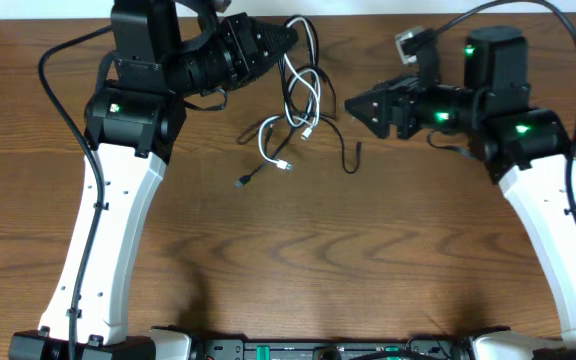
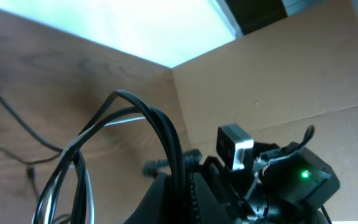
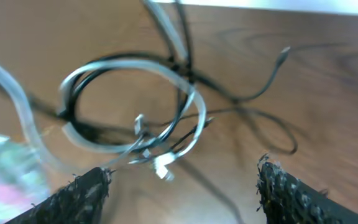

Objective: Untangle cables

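Nearest, in the air above the wooden table (image 1: 298,250), the cables (image 1: 300,100) send out their loose ends. A black plug (image 1: 240,183) hangs at the near left of the tangle, and a white plug (image 1: 286,166) hangs just beyond it. One thin black strand (image 1: 347,166) curls out on the near right. Farther back, black and white cords loop over one another in a tangle between the two arms.

The right gripper (image 1: 352,104) sits level with this tangle on its right, pointing at it but not touching it. In the right wrist view its fingertips (image 3: 82,196) stand wide apart with nothing between them, and the tangle hangs in the air ahead of them.

Farthest, the left gripper (image 1: 286,40) sits at the far left edge of the tangle, pointing right. Its jaws are closed on the cables. The left wrist view shows black and white strands rising out of it in an arch clear of the table, then falling away to the left.
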You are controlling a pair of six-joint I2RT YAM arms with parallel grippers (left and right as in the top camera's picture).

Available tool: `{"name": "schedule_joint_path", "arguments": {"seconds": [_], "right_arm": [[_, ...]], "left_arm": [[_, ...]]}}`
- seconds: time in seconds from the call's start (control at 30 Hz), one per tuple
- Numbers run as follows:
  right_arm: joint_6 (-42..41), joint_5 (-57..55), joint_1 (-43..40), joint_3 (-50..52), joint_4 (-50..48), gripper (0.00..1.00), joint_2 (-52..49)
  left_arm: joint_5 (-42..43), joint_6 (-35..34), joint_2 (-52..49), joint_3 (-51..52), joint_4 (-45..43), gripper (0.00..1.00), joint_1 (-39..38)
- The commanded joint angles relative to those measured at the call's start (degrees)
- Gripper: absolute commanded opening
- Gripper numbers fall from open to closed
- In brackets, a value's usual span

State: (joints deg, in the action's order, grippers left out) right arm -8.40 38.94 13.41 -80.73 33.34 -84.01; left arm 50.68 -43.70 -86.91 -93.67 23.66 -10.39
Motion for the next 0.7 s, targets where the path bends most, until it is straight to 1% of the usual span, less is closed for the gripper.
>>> {"name": "schedule_joint_path", "arguments": {"seconds": [0.0, 0.13, 0.23, 0.33, 0.5, 0.67], "right_arm": [[4.2, -11.3, 0.6, -0.1, -1.3, 0.76, -1.2], [8.7, -11.3, 1.1, -0.1, -1.6, 0.76, -4.4], [9.9, -10.6, 1.4, -0.1, -1.8, 0.76, -7.3], [12.9, -5.8, 2.0, -0.1, -1.4, 0.76, -9.7], [12.8, -6.4, 3.2, -0.1, -3.2, 0.78, -12.8], [11.1, -6.4, 4.9, -0.1, -8.0, 0.76, -17.2]], "left_arm": [[1.4, -0.6, 0.1, -0.9, 2.3, 0.08, -0.1], [3.0, -1.3, 0.1, -0.9, 4.2, 0.08, -0.1], [3.3, -3.5, 0.1, -0.9, 4.4, 0.08, -0.1], [3.3, -3.8, 0.1, -0.9, 4.4, 0.08, -0.1], [3.3, -3.8, 0.1, -0.9, 5.8, 0.08, -0.3], [3.8, -3.9, 0.1, -0.9, 7.6, 0.08, -0.3]]}}
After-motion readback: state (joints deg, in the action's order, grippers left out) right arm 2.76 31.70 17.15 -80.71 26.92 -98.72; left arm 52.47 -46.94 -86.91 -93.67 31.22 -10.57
